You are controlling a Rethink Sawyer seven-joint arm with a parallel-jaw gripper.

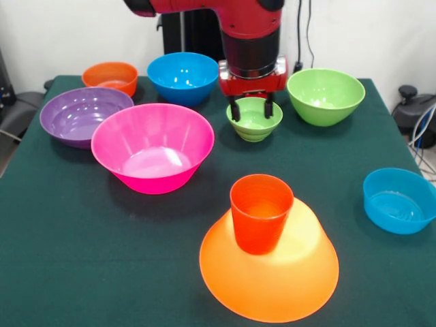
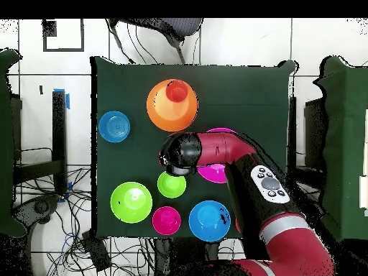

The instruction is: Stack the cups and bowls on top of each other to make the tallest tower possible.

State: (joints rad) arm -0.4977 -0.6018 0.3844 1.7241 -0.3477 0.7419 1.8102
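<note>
Tower (image 1: 267, 255) of just two pieces so far: big orange bowl (image 1: 272, 283) rim down, orange-red cup (image 1: 261, 212) upright on its flat bottom, mouth open. Past that orange bowl, on the robot's side, small green bowl (image 1: 254, 124) with the gripper (image 1: 252, 112) right over it. Fingers (image 1: 234, 109) spread wide, pinching nothing, tips down around rim level; can't tell about touching. Well apart from the cup. Green bowl visible from the front and from overhead, beside the arm's wrist. Only visible from overhead: small magenta bowl (image 2: 167, 220), farther from the orange bowl than the green one.
</note>
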